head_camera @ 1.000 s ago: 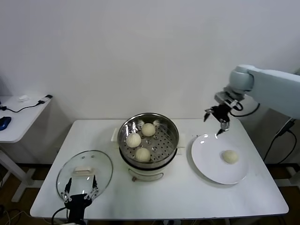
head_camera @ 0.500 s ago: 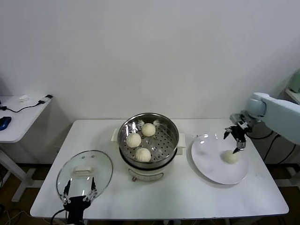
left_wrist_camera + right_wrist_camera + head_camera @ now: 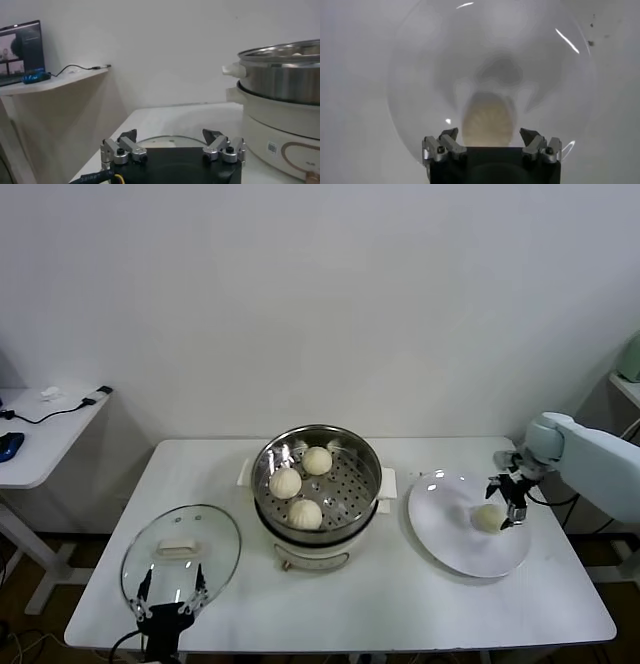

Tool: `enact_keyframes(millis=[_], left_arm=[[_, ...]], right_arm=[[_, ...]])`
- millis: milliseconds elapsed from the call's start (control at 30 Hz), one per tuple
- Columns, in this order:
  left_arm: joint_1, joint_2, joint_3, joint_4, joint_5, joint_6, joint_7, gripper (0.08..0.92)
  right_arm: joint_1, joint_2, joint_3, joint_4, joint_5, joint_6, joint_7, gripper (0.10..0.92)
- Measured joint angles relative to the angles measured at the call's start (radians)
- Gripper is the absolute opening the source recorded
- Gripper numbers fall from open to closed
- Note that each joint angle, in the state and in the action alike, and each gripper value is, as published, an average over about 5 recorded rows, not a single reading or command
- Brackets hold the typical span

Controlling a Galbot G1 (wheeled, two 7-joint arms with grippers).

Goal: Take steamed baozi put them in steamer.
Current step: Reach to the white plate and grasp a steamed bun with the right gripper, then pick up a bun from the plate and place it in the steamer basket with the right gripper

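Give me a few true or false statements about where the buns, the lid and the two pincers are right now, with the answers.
1. Three baozi sit in the steamer. True.
2. The white plate holds two buns. False: only one bun lies on it.
3. The right pincer is open, over the bun on the plate. True.
4. The glass lid covers the steamer. False: it lies on the table to the steamer's left.
5. The left pincer grips a bun. False: it is open and empty, at the table's near edge by the lid.

Head view high over table (image 3: 380,604); wrist views close, low behind fingers (image 3: 447,136).
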Motion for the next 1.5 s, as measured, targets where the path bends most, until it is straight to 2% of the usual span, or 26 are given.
enact_keyframes(millis=[200, 567, 900, 1167, 1500], left_arm=[[0.004, 0.001, 0.002, -0.004, 0.0, 0.0, 0.0, 0.823], [0.006, 0.001, 0.007, -0.012, 0.002, -0.001, -0.002, 0.823], [0.009, 0.0, 0.017, -0.022, 0.005, -0.005, -0.003, 0.823], [0.009, 0.0, 0.028, -0.033, 0.007, -0.006, -0.003, 0.823], [0.009, 0.004, 0.034, -0.052, 0.004, -0.001, -0.005, 0.823]], right_arm=[[-0.026, 0.004, 0.028, -0.013, -0.018, -0.013, 0.011, 0.814], [-0.036, -0.009, 0.05, -0.003, -0.022, -0.03, 0.017, 0.713], [0.045, -0.05, -0.003, 0.073, 0.029, -0.035, 0.008, 0.704], [0.265, -0.062, -0.152, 0.233, 0.177, -0.088, 0.021, 0.704], [0.578, 0.014, -0.327, 0.503, 0.487, -0.229, 0.091, 0.704]])
